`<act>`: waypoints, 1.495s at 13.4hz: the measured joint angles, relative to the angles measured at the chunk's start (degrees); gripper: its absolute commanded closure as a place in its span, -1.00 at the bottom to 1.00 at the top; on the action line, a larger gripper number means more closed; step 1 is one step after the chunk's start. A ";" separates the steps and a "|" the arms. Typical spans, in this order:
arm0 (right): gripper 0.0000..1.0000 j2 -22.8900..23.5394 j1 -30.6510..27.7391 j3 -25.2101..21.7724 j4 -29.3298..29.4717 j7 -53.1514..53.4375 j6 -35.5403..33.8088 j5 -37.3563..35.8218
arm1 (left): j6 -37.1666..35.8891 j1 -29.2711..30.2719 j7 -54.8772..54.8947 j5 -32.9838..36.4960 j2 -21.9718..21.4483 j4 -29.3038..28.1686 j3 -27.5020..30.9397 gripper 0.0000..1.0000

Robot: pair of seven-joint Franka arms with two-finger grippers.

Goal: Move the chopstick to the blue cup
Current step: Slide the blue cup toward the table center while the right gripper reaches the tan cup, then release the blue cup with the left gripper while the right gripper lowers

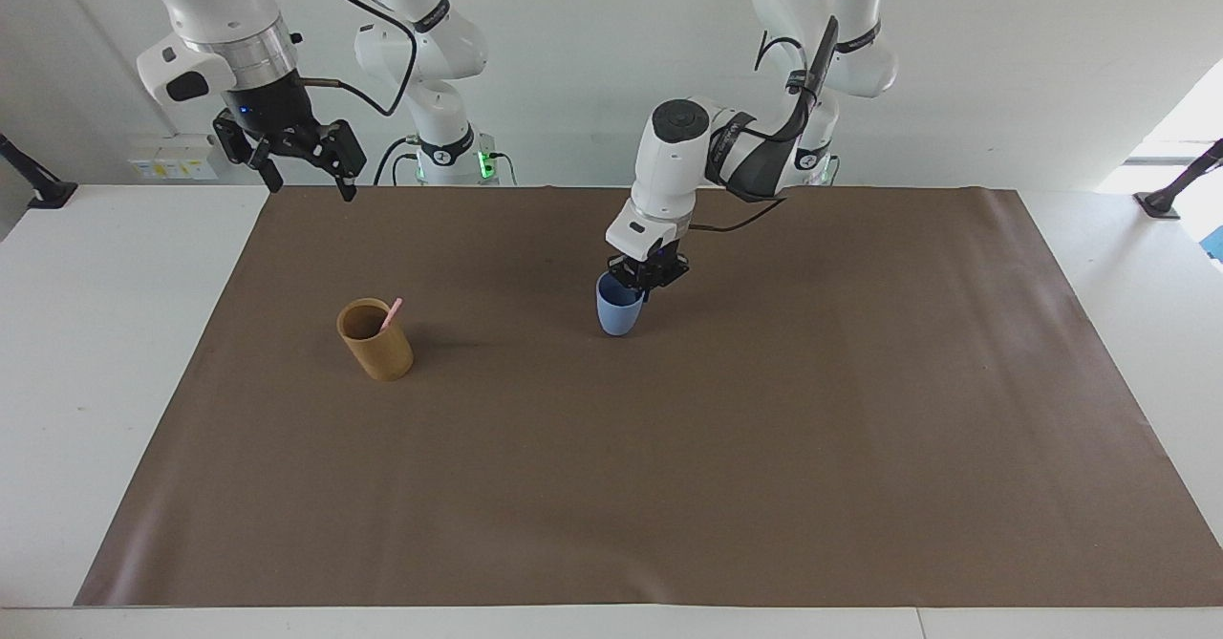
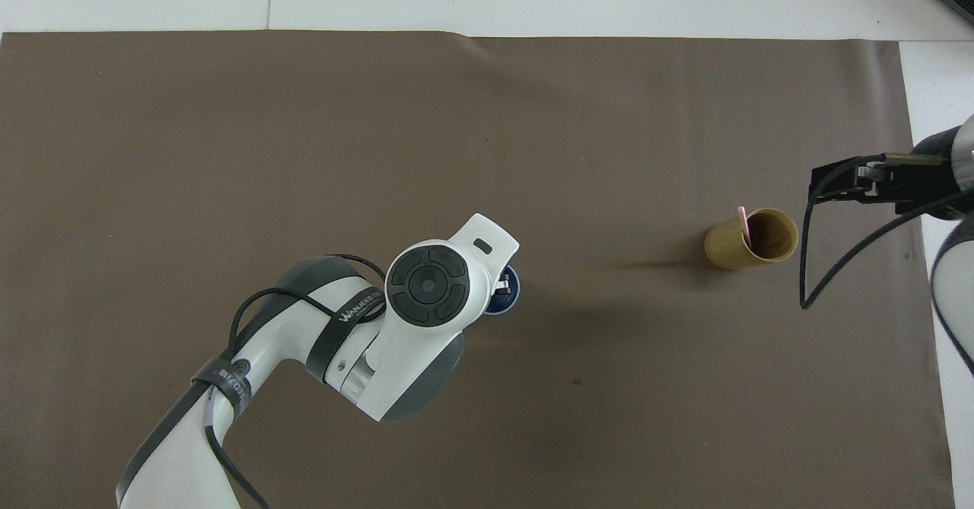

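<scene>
The blue cup (image 1: 618, 314) stands upright near the middle of the brown mat; in the overhead view only part of the blue cup (image 2: 511, 297) shows under the arm. My left gripper (image 1: 640, 287) is shut on its rim, one finger inside the cup. I cannot tell if the cup is off the mat. The pale-pink chopstick (image 1: 391, 314) leans inside the tan cup (image 1: 376, 341), toward the right arm's end; they also show in the overhead view as the chopstick (image 2: 743, 225) and the tan cup (image 2: 749, 240). My right gripper (image 1: 306, 179) is open and empty, high over the mat's edge.
The brown mat (image 1: 669, 486) covers most of the white table (image 1: 86, 352). A black clamp (image 1: 38, 185) stands at the right arm's end of the table and another clamp (image 1: 1170, 190) at the left arm's end.
</scene>
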 measured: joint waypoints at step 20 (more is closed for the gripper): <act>0.32 9.13 5.45 0.47 -4.12 5.78 3.39 -3.41 | -24.76 29.85 34.04 0.09 -17.05 4.53 2.59 -1.00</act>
